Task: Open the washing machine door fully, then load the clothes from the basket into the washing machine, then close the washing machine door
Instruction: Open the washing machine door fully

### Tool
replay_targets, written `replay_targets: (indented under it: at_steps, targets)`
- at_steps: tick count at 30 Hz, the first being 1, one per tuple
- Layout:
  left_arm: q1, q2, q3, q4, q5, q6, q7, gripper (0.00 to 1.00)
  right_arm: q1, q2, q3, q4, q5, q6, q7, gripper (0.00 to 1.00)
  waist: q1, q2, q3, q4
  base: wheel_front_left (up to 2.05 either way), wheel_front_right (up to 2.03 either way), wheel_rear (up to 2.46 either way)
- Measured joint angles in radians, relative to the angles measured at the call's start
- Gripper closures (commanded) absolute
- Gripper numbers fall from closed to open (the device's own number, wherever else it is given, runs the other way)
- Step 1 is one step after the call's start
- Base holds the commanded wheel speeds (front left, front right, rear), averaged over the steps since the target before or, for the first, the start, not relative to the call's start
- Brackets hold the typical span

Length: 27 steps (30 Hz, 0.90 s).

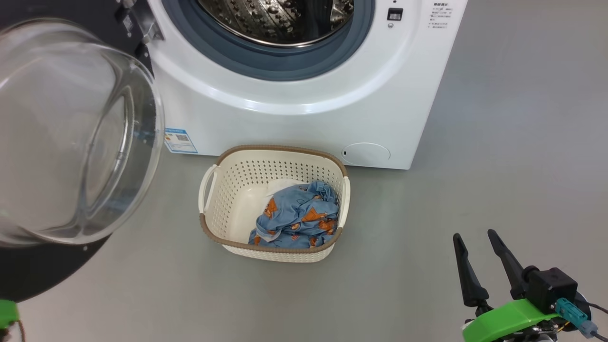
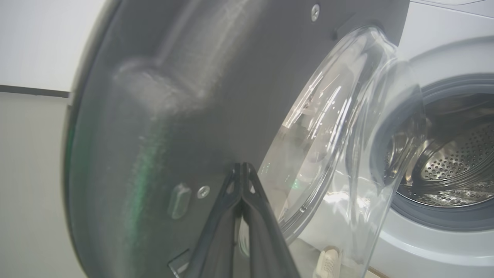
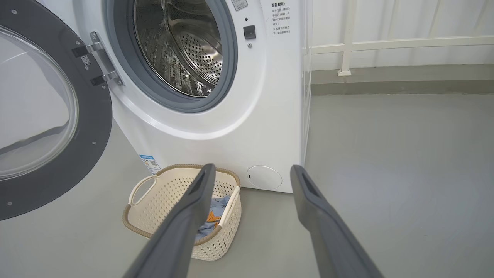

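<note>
At my far left the washing machine door (image 1: 71,133) stands swung out from its hinge, its clear bowl bulging toward me and its black frame running off the head view's left edge. My left gripper (image 2: 242,166) has its fingers pressed together with nothing between them; their tips point at the door's dark inner face, just beside the rim of the glass. I cannot tell whether they touch it.

Next comes the washing machine (image 1: 294,128), its mouth uncovered, the grey ring and the steel drum (image 1: 280,21) in plain sight. On the floor (image 1: 498,166) just in front of its base sits the basket (image 1: 266,171), upright, brown rim level. The clothes (image 1: 299,216) lie bunched in its right half – blue bear print on top, a white piece (image 1: 282,185) peeking out behind – and its left half is bare.

Between the door's lower edge and the basket's left handle runs a strip of bare floor. Right of the basket the grey floor runs wide to the picture's edge, and there my right gripper (image 1: 474,234) hangs low, jaws spread wide apart and holding nothing, well apart from the basket.
</note>
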Motion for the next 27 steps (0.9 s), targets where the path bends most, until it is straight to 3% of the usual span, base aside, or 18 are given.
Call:
replay_targets:
  at_steps: [14,27]
  targets:
    - [-0.109,0.076,0.074,0.132,0.034,0.0,0.0,1.0,-0.037,0.0,0.0,-0.003,-0.006,0.0,0.0,0.0,0.0,0.0,0.039,-0.031,0.0,0.0,0.0]
    - [-0.134,0.081,0.113,0.132,0.076,0.0,0.0,1.0,-0.037,-0.001,-0.003,-0.002,-0.006,0.0,0.0,0.0,0.0,0.0,0.034,-0.042,0.0,0.0,0.0]
